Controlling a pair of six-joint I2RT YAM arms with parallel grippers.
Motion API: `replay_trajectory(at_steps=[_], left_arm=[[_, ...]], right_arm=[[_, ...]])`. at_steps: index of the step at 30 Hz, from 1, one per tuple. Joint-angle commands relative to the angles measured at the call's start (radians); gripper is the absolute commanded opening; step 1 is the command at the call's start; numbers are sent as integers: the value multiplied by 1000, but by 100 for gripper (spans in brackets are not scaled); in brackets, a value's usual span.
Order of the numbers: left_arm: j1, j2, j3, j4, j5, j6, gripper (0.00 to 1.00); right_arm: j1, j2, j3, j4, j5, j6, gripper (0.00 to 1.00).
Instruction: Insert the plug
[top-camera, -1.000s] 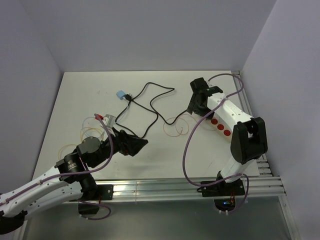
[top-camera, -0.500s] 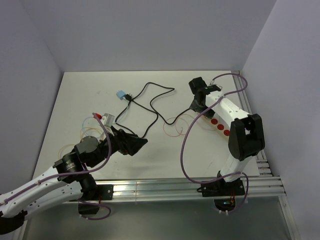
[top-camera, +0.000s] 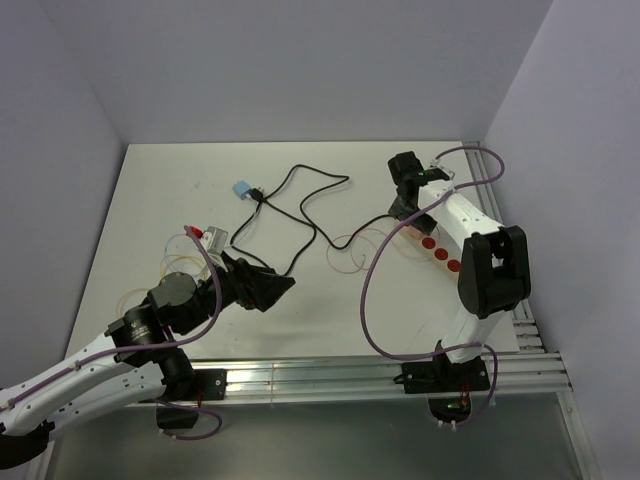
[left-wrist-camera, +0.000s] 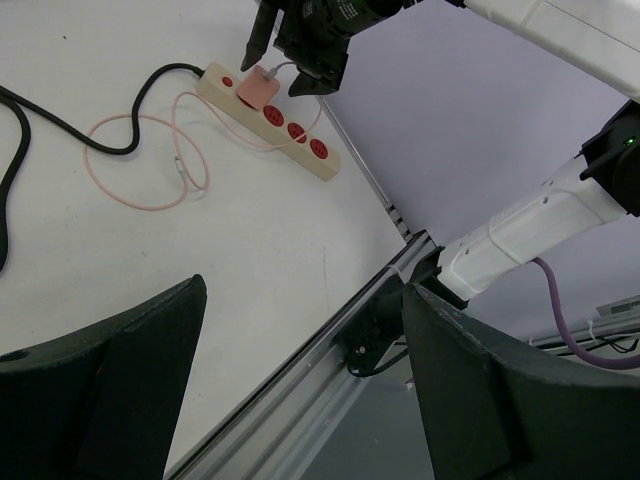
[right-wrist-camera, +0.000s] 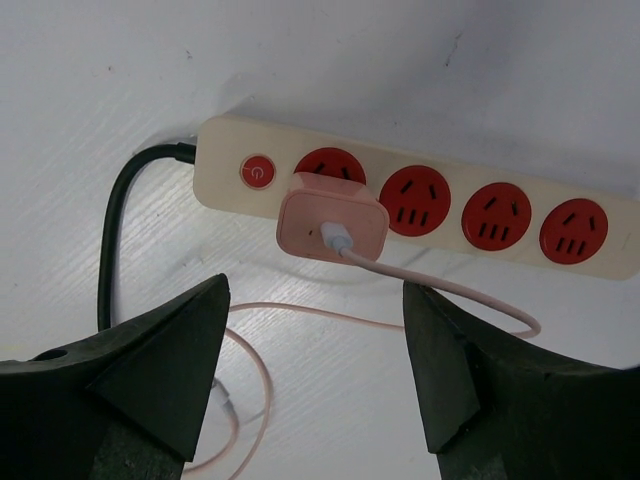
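Note:
A cream power strip (right-wrist-camera: 455, 205) with red sockets lies at the right of the table; it also shows in the top view (top-camera: 440, 252) and the left wrist view (left-wrist-camera: 215, 85). A pink plug (right-wrist-camera: 331, 217) sits in the socket next to the red power button, with its pink cable (right-wrist-camera: 455, 295) trailing off it; it shows in the left wrist view too (left-wrist-camera: 259, 88). My right gripper (right-wrist-camera: 313, 320) is open and empty just above the plug, not touching it (top-camera: 405, 205). My left gripper (top-camera: 275, 290) is open and empty at the near left (left-wrist-camera: 305, 310).
The strip's black cord (top-camera: 300, 205) winds across the middle to a blue plug (top-camera: 241, 189). Pink cable loops (top-camera: 352, 252) lie beside the strip. A small white and red item (top-camera: 215, 238) and pale cable coils (top-camera: 180, 265) lie near my left arm. Walls close the table's sides.
My right gripper has shifted slightly right and back over the strip's end. The left arm has not moved.

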Motion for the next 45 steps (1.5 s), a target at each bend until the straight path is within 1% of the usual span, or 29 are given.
replay_trajectory(at_steps=[1, 10, 17, 22, 27, 34, 39, 45], left_arm=[[4, 2, 47, 6, 9, 26, 85], [4, -5, 43, 3, 3, 23, 85], [4, 5, 41, 6, 7, 23, 85], [4, 5, 40, 12, 10, 23, 85], [4, 3, 35, 14, 10, 20, 85], [4, 6, 29, 22, 13, 18, 85], [4, 3, 27, 22, 13, 18, 85], [4, 3, 27, 17, 13, 21, 85]], right_arm=[[-12, 26, 0, 47, 39, -17, 77], [-26, 46, -2, 70, 67, -12, 71], [-31, 54, 0, 69, 81, -12, 69], [-31, 54, -5, 78, 81, -12, 68], [-28, 32, -26, 99, 119, -7, 68], [20, 11, -45, 119, 205, 3, 68], [41, -15, -71, 167, 227, 6, 69], [60, 0, -77, 164, 269, 25, 69]])
